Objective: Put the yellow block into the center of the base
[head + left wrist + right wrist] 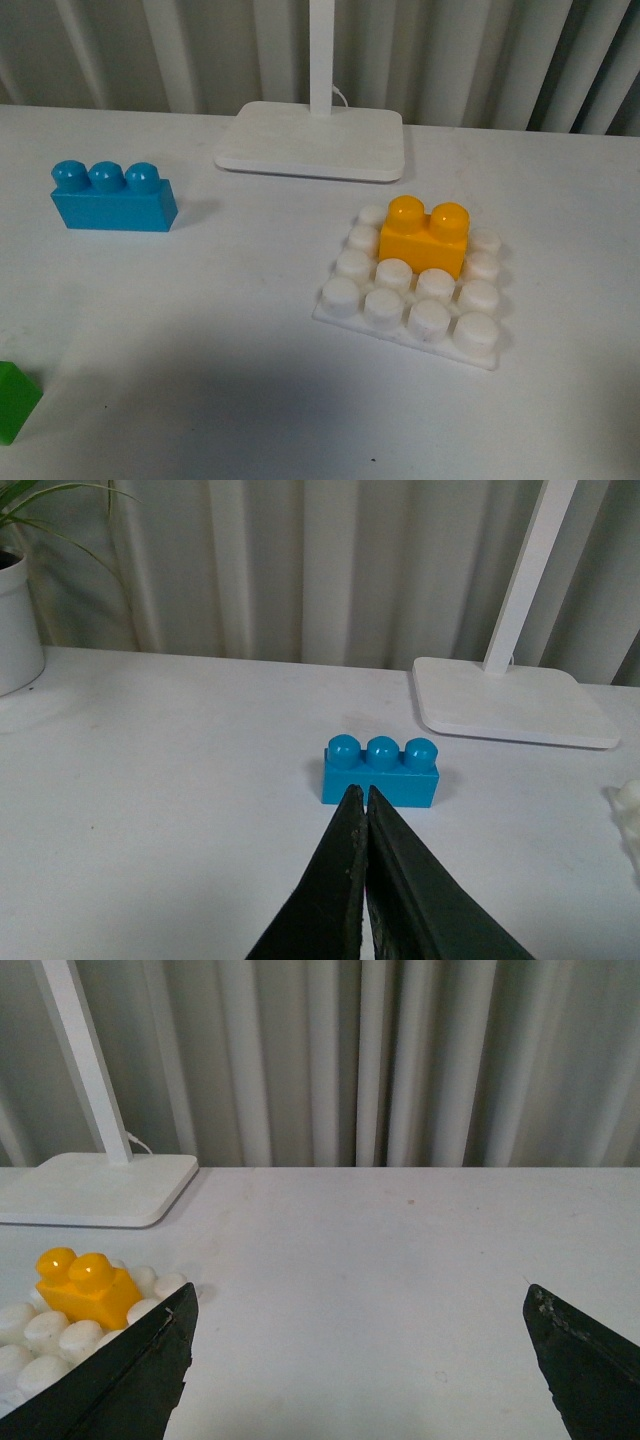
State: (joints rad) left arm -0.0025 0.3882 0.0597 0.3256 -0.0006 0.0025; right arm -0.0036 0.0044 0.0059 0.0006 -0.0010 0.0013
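The yellow block (425, 238) stands upright on the studded white base (345, 312), pressed among its middle studs towards the far side. The right wrist view shows the same yellow block (87, 1287) on the base (30, 1335), off to one side of my right gripper (360, 1305), which is open with only bare table between its fingers. My left gripper (361, 796) is shut on nothing, its tips well short of a blue three-stud brick (380, 771). Neither gripper shows in the front view.
The blue brick (112, 196) sits at the table's left. A white lamp stand (312, 140) is at the back centre. A green block (15, 400) pokes in at the front left corner. A white plant pot (18, 620) stands beyond the left arm.
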